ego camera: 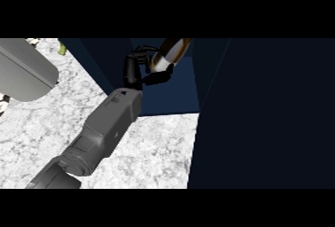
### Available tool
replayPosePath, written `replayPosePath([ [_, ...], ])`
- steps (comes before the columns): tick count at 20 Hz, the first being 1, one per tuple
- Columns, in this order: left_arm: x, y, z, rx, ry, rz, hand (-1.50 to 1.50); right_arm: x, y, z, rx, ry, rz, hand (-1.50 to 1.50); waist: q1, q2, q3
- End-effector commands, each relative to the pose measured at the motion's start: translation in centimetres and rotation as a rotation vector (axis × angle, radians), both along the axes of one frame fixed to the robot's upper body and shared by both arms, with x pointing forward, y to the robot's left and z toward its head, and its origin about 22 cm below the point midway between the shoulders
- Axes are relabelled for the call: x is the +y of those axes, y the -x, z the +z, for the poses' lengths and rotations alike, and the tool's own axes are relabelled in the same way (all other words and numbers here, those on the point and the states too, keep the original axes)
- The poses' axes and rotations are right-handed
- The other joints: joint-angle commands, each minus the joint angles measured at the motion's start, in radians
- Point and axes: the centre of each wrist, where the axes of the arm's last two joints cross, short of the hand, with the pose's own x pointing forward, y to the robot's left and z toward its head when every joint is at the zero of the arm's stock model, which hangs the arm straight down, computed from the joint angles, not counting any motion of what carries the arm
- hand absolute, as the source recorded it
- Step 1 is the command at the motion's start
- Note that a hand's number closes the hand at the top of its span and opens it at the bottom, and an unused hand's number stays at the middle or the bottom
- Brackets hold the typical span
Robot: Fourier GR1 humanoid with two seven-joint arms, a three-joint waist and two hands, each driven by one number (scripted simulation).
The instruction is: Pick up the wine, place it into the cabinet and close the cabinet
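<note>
Head view, looking steeply down: one dark blue cabinet [171, 95] stands open on a pale marble counter [150, 150]. Its opening is a narrow slot, walled on the left by the cabinet's side and on the right by one wide dark door [262, 115] that runs down to the frame's lower edge. One grey forearm [108, 124] crosses the counter from the lower left into that slot. The left hand [138, 71] has fingers and thumb curled around one wine bottle [169, 53], which is tilted inside the opening, near its back. I cannot tell whether the bottle touches the shelf. Bare counter lies left of the cabinet. One grey box-like object [23, 73] sits well apart, further left.
</note>
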Motion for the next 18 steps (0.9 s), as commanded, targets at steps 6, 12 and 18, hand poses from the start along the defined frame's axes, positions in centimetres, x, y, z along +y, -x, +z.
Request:
replayPosePath([
  [6,0.6,0.4,-1.3,0.047,-0.081,0.045,1.50,-0.4,1.3,0.4,-0.025,-0.007,0.046,-1.50,-0.013,0.005,-0.001],
  [12,2.6,-0.5,-0.3,0.104,-0.123,0.126,1.50,0.0,2.0,0.2,-0.028,-0.025,0.045,-1.50,-0.036,0.010,-0.001],
  [18,1.1,0.4,-1.5,0.126,0.054,0.065,1.50,0.3,1.1,0.4,-0.036,-0.027,0.062,-1.50,-0.039,0.019,-0.002],
])
